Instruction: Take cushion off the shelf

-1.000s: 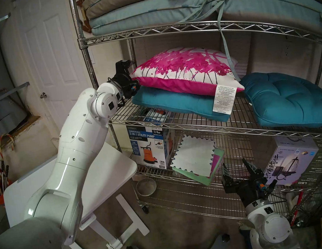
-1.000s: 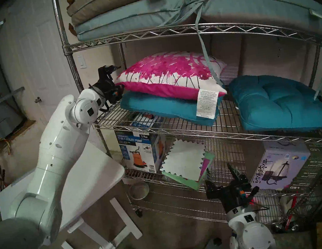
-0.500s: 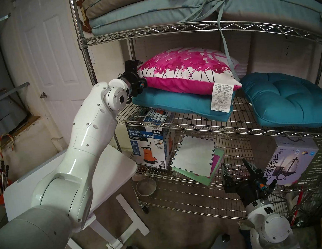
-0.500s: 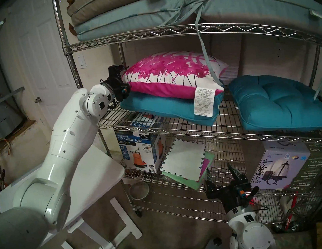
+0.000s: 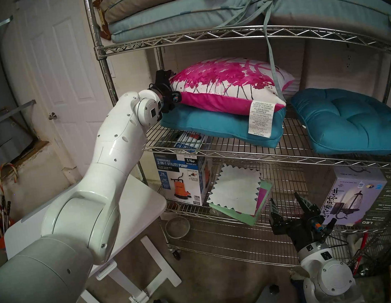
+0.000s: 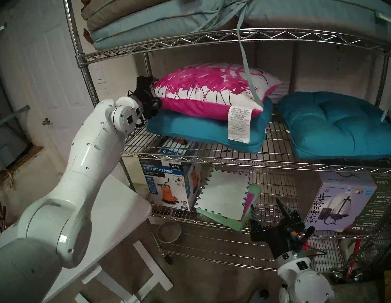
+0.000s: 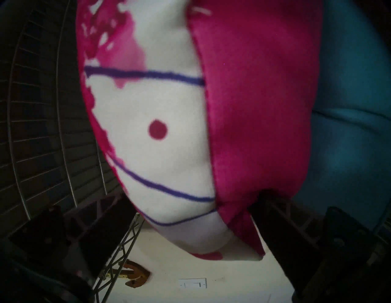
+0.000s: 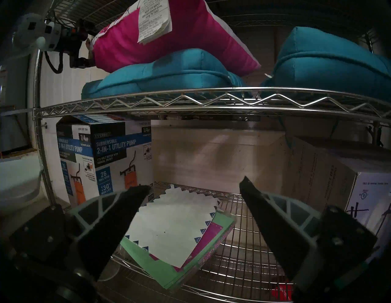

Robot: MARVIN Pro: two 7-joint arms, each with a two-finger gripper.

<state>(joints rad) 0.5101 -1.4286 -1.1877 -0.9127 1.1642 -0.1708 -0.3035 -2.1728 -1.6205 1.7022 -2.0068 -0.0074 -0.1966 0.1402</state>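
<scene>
The cushion (image 5: 224, 80), white with magenta splatter and a magenta back, lies on a teal seat cushion (image 5: 211, 127) on the middle tier of the chrome wire shelf (image 5: 198, 37). Its long white label (image 5: 261, 119) hangs at the front corner. My left gripper (image 5: 172, 85) is open, its jaws above and below the cushion's left corner. In the left wrist view the cushion (image 7: 169, 127) fills the gap between the wide-apart fingers (image 7: 101, 222). My right gripper (image 5: 287, 206) is open and empty in front of the lower tier, also in its own view (image 8: 194, 190).
A second teal cushion (image 5: 355, 120) lies at the tier's right. Pale blue pads (image 5: 170, 18) fill the tier above; one tie (image 5: 273, 61) hangs in front of the cushion. Below stand a pump box (image 5: 180, 174), envelopes (image 5: 235, 194) and a lamp box (image 5: 356, 197). A small white table (image 5: 134, 206) stands left.
My left arm has reached right into the shelf and its open gripper has come around the cushion's left corner, pushing the cushion a little to the right. The right arm has not moved.
</scene>
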